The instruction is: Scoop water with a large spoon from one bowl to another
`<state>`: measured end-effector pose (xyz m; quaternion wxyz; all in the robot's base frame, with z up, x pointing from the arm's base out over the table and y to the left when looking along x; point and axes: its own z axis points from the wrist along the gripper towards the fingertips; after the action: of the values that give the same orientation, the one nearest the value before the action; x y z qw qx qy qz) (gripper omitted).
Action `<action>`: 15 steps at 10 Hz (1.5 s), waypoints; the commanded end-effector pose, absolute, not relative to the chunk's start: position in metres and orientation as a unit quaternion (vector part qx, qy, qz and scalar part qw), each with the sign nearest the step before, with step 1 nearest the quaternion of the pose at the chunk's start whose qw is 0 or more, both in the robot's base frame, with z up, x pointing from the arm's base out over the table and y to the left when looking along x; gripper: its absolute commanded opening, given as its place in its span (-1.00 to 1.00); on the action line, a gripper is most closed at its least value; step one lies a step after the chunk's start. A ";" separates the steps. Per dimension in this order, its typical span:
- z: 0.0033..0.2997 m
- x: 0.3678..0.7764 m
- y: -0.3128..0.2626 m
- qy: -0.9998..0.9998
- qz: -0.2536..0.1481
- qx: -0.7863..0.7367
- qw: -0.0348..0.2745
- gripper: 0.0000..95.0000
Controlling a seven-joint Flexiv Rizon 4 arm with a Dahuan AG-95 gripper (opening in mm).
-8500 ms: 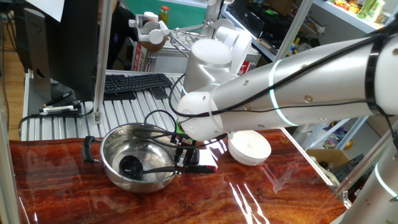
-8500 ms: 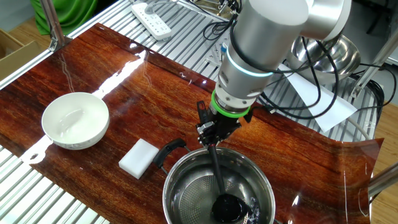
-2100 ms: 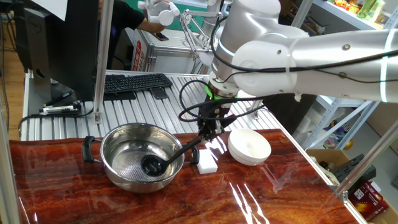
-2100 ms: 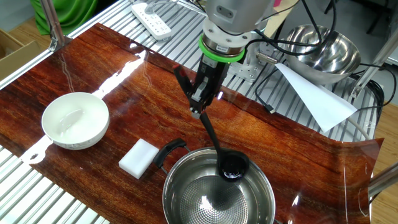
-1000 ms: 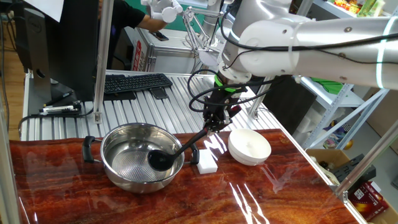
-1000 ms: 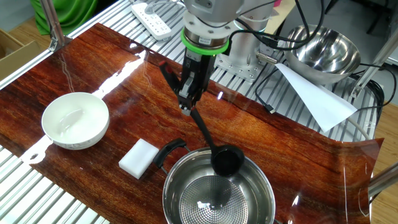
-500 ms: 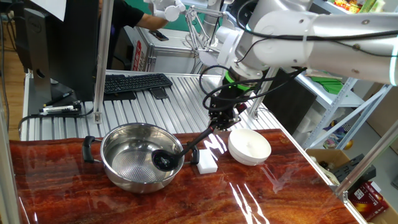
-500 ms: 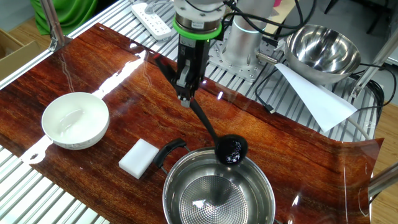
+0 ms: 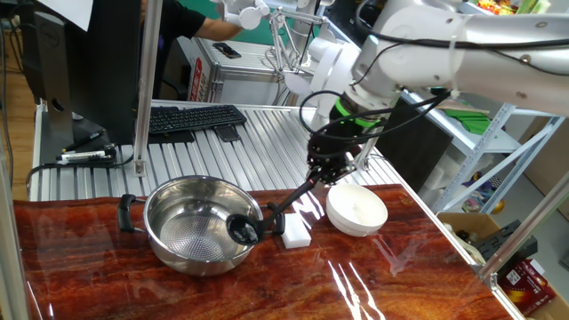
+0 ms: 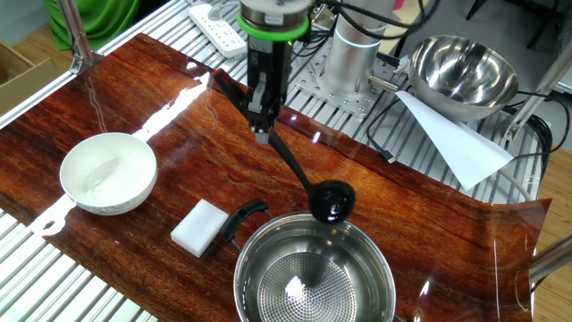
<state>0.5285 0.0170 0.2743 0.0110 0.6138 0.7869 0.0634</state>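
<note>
The large spoon (image 9: 242,230), a black ladle, hangs tilted with its cup at the steel bowl's right rim. In the other fixed view the cup of the spoon (image 10: 331,202) hovers just past the bowl's far rim and glistens. My gripper (image 9: 324,171) is shut on the upper handle, and in the other fixed view the gripper (image 10: 261,125) stands above the wooden table. The steel bowl (image 9: 182,240) (image 10: 304,279) has black side handles and a dotted bottom. The white bowl (image 9: 357,211) (image 10: 107,174) sits apart from the steel one.
A white rectangular block (image 9: 296,232) (image 10: 200,225) lies between the two bowls. A second steel bowl (image 10: 465,64), a sheet of paper (image 10: 456,139) and cables sit on the slatted surface behind. A keyboard (image 9: 191,117) and an upright metal post (image 9: 142,89) stand at the back.
The gripper has carried the ladle up and away from the steel bowl's middle. The cup has gone from over the bowl's inside to its rim.
</note>
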 end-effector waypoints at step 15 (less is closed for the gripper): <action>0.270 0.534 -0.064 0.862 0.071 0.499 0.062 -1.00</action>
<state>0.5355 -0.0637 0.2697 0.0615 0.4988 0.8616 0.0706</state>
